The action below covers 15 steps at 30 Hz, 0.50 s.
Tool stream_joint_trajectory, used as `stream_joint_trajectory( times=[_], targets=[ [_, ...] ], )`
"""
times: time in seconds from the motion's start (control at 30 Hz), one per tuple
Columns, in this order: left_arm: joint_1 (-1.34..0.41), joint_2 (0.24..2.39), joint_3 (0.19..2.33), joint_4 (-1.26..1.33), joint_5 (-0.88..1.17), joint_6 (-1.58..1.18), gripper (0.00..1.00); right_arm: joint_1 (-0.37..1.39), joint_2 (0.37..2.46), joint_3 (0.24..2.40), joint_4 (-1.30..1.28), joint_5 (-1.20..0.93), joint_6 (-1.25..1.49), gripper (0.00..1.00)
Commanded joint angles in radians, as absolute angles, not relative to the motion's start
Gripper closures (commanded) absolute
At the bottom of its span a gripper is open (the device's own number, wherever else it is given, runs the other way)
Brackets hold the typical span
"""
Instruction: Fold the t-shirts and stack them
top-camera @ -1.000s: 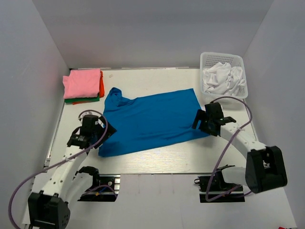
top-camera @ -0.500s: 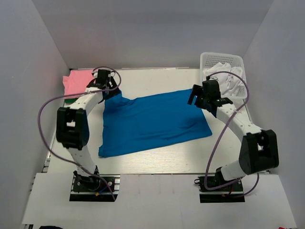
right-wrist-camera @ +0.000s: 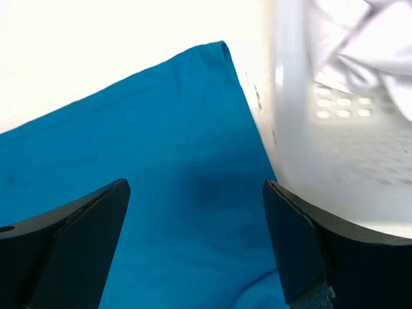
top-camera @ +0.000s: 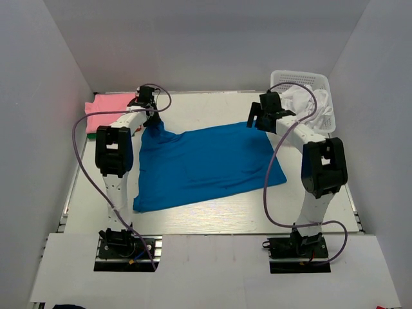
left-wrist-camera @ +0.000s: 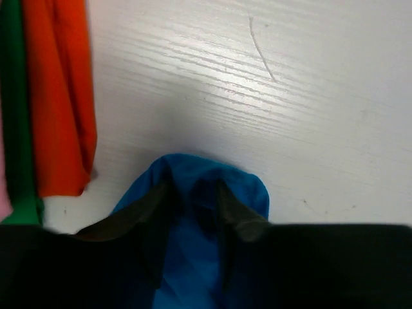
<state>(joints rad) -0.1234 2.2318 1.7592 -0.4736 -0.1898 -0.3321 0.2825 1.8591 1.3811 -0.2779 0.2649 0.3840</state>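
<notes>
- The blue t-shirt (top-camera: 206,164) lies spread on the white counter (top-camera: 212,106), mostly flat, with its long side running from 8 o'clock to 2 o'clock in the top view
- The left hand (top-camera: 149,111) sits at the shirt's 11 o'clock corner, and its arm reaches far across the counter
- In the left wrist view its 2 dark fingers (left-wrist-camera: 154,206) stand close together and pinch a raised, bunched fold of the blue cloth, which bulges out past the tips
- The right hand (top-camera: 262,116) hovers over the shirt's 1 o'clock corner with its fingers spread wide and nothing gripped; the right wrist view shows flat blue cloth below the gap
- The white lattice basket (top-camera: 322,80) stands at 2 o'clock on the counter, just beside that corner, with crumpled white cloth (top-camera: 302,100) inside it
- At 10 o'clock lies a folded stack with a pink t-shirt (top-camera: 106,106) on top
- The left wrist view shows the stack's edges: an orange-red t-shirt (left-wrist-camera: 64,96) and a green t-shirt (left-wrist-camera: 13,109), near the pinched blue corner but not touching it
</notes>
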Motion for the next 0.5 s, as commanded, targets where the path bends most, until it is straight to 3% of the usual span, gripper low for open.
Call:
stream_joint_trajectory(
  times=[0.0, 0.03, 0.1, 0.47],
  targets=[
    [-0.118, 2.240, 1.830, -0.492, -0.146, -0.298, 0.60, 0.284, 1.922, 1.474, -0.320, 0.296, 0.376, 0.10],
    [-0.118, 2.249, 1.841, -0.492, -0.137, -0.298, 0.68, 0.281, 1.936, 1.514, -0.321, 0.296, 0.376, 0.10],
    [-0.118, 2.258, 1.841, -0.505, -0.137, -0.298, 1.00, 0.279, 1.986, 1.545, -0.333, 0.294, 0.385, 0.10],
    [-0.118, 2.007, 1.588, -0.333, -0.149, -0.328, 1.00, 0.293, 2.210, 1.796, -0.391, 0.310, 0.449, 0.10]
  ],
)
